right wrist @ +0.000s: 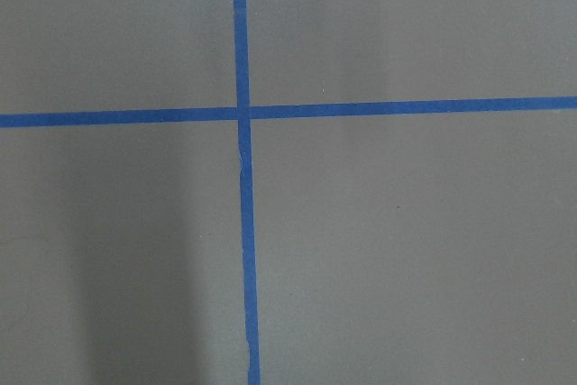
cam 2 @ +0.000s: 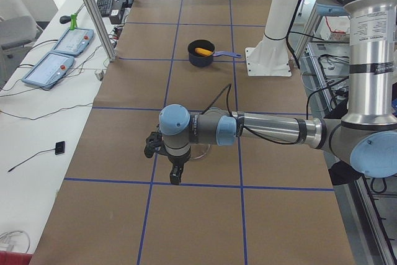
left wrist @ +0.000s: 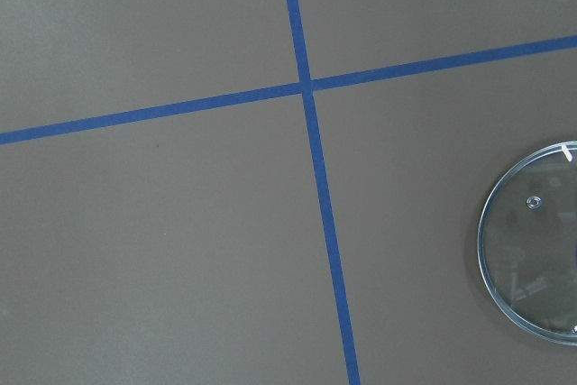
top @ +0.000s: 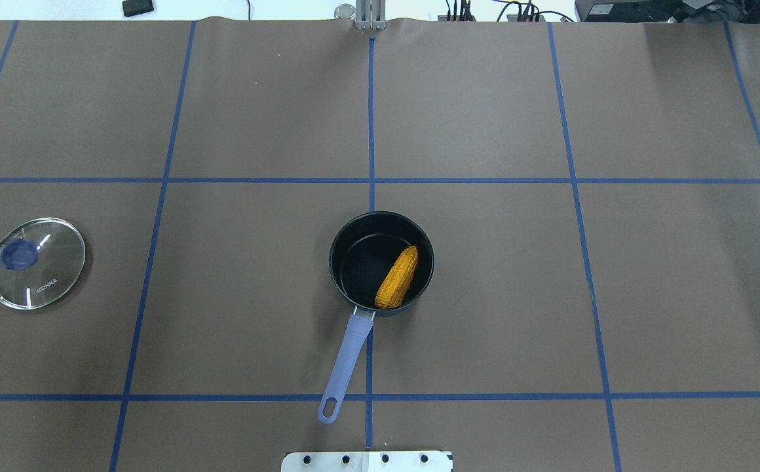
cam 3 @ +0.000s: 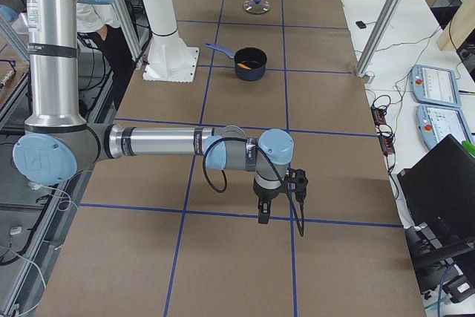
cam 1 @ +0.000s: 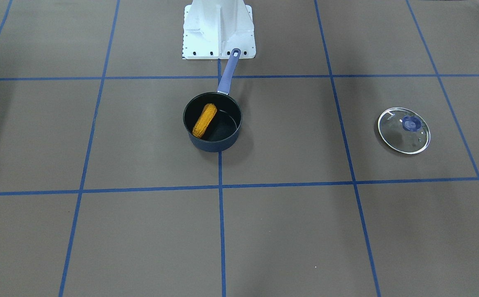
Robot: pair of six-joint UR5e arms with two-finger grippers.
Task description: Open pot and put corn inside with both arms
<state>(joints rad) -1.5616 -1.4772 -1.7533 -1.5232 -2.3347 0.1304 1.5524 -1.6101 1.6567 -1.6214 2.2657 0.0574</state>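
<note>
Corn (top: 398, 278) in pot (top: 359, 259), far from grippers (cam 2: 175, 178) (cam 3: 263, 216)

The front-facing camera looks steeply down from across the table (cam 1: 99, 231), the white base plate (cam 1: 219, 37) at its top; the overhead camera looks the opposite way from behind the robot. Both share the pot (cam 1: 216, 145) and glass lid (cam 1: 404, 130), mirrored. Side cameras sit high at either table end, the left arm (cam 2: 267, 130) and right arm (cam 3: 163, 141) near. Wrist cameras look straight down, close to the table; the left one catches the lid's edge
</note>
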